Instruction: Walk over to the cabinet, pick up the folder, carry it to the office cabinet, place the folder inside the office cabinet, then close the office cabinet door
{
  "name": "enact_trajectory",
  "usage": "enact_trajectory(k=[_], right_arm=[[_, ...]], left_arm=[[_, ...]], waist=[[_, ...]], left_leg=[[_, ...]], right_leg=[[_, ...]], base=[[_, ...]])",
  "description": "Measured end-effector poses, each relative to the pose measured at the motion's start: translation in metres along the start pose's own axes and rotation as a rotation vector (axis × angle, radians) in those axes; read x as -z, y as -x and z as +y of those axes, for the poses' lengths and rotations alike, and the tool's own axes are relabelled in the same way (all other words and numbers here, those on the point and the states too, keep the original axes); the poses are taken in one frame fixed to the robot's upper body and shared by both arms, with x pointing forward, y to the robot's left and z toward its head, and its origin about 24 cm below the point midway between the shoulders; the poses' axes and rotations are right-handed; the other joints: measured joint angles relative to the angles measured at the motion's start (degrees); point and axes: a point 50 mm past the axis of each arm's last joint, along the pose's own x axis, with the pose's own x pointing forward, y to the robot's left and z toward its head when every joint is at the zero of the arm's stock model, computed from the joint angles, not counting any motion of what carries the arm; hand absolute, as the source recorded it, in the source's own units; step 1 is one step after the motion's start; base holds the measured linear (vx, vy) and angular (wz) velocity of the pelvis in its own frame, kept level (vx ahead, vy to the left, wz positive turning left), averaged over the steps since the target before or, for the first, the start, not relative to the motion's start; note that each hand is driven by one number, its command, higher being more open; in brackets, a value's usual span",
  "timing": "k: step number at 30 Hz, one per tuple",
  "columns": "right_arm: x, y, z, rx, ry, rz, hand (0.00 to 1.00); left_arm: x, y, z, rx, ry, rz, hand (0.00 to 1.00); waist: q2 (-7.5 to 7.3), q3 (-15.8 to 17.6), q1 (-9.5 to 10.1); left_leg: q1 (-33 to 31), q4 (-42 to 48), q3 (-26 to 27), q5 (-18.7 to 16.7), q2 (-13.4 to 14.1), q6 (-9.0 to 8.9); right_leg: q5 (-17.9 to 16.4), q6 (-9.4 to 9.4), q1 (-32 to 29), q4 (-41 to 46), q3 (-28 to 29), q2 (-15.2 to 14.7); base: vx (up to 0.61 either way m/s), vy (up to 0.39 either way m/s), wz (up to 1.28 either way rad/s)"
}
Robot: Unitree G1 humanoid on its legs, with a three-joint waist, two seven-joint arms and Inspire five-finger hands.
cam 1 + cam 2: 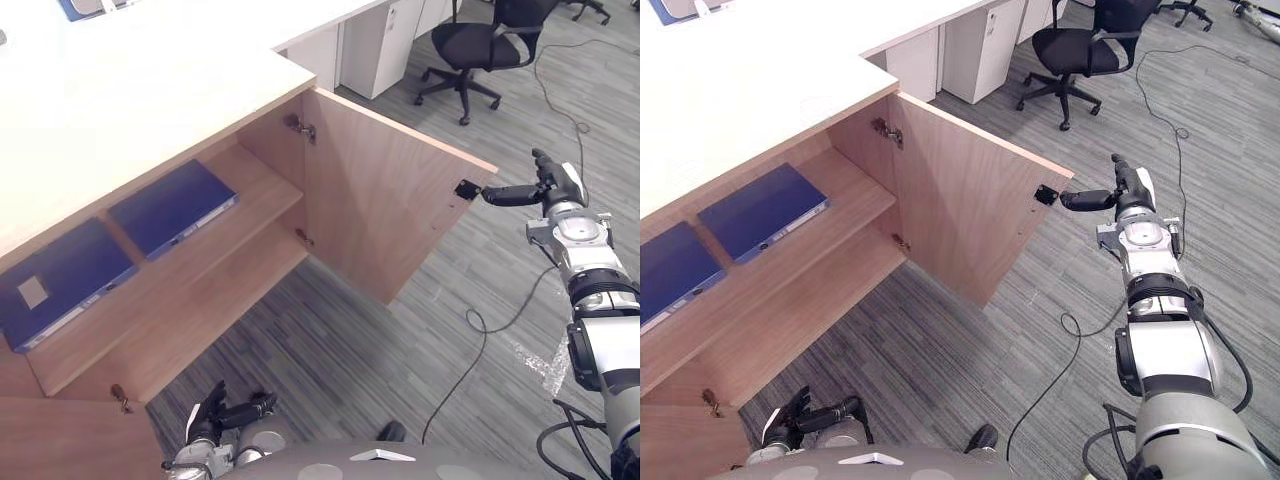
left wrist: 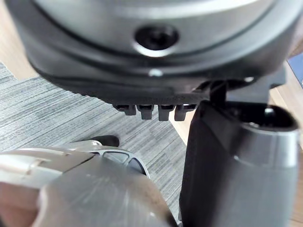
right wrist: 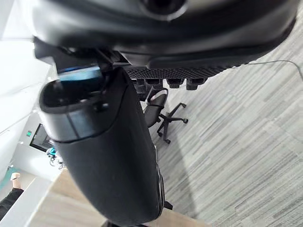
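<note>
The office cabinet (image 1: 250, 260) stands open under the white surface (image 1: 120, 90). The folder (image 1: 175, 208) lies flat on the upper shelf (image 1: 265, 185), with a second folder (image 1: 55, 280) just beside it on its left. The door (image 1: 380, 200) is swung wide out over the grey carpet (image 1: 330, 350). My right robot hand (image 1: 520, 194) has its thumb stretched straight to a small black fitting (image 1: 467, 188) on the door's free edge and holds nothing. My left robot hand (image 1: 235, 412) hangs low near the cabinet's bottom, its fingers relaxed and empty. An office chair (image 1: 480, 45) and a white drawer unit (image 1: 385, 40) stand behind the door. The right wrist view shows the chair (image 3: 163, 118) past my thumb.
</note>
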Motion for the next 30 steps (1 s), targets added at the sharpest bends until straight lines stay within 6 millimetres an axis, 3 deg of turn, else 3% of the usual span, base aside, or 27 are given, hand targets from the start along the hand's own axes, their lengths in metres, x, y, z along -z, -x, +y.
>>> enact_trajectory(k=[8, 12, 17, 24, 28, 30], right_arm=[[0.007, 0.001, -0.002, 0.041, -0.021, 0.027, 1.0], [0.011, 0.002, 0.012, 0.03, -0.044, 0.037, 1.0], [0.012, 0.009, 0.045, -0.088, 0.052, -0.014, 1.0], [0.004, 0.033, 0.105, -0.434, 0.26, -0.149, 1.0], [0.015, 0.062, 0.152, -0.768, 0.375, -0.167, 1.0], [0.026, 0.091, 0.192, -1.005, 0.393, -0.162, 1.0]], left_arm=[[-0.004, 0.0, -0.001, 0.002, 0.008, -0.018, 1.0], [-0.004, 0.0, 0.0, -0.002, 0.006, -0.018, 1.0], [-0.004, -0.001, 0.001, -0.011, 0.016, -0.016, 1.0], [-0.001, -0.001, 0.001, -0.015, 0.013, 0.002, 1.0], [0.003, -0.001, 0.0, -0.013, 0.001, 0.019, 1.0], [0.008, 0.0, -0.005, -0.003, 0.005, 0.038, 1.0]], waist=[[0.19, 1.33, 0.07], [0.07, 1.41, -0.01], [0.05, 1.41, -0.08], [0.25, 0.98, -0.71], [1.08, -0.91, 0.03], [2.32, -2.84, 0.89]], left_leg=[[-1.13, -0.02, -1.53, 0.22, -0.64, 0.31], [-1.08, 0.0, -1.51, 0.22, -0.67, 0.31], [-0.83, 0.1, -0.78, 0.1, -0.1, 0.42], [0.36, -0.33, -2.17, -0.1, 3.79, -0.18], [-0.05, -0.88, -4.74, 0.47, 5.32, -0.67], [-0.81, -1.7, -6.25, 1.31, 5.37, -0.29]], right_leg=[[0.09, 0.14, 0.14, 0.03, -1.52, -0.31], [0.08, 0.18, 0.12, 0.02, -1.39, -0.36], [-0.01, 0.1, -0.33, 0.0, -0.34, -0.02], [-1.55, -1.99, -0.13, -0.01, 1.5, 4.38], [-2.52, -3.33, -0.3, -0.01, 1.09, 6.83], [-3.07, -3.53, -0.36, 0.0, -0.25, 7.23]], base=[[0.01, 0.004, 0.09], [-0.01, 0.0, -0.01], [-0.04, -0.012, -0.12], [-0.05, -0.095, -0.22], [0.0, -0.1, 0.01], [0.06, -0.063, 0.26]])
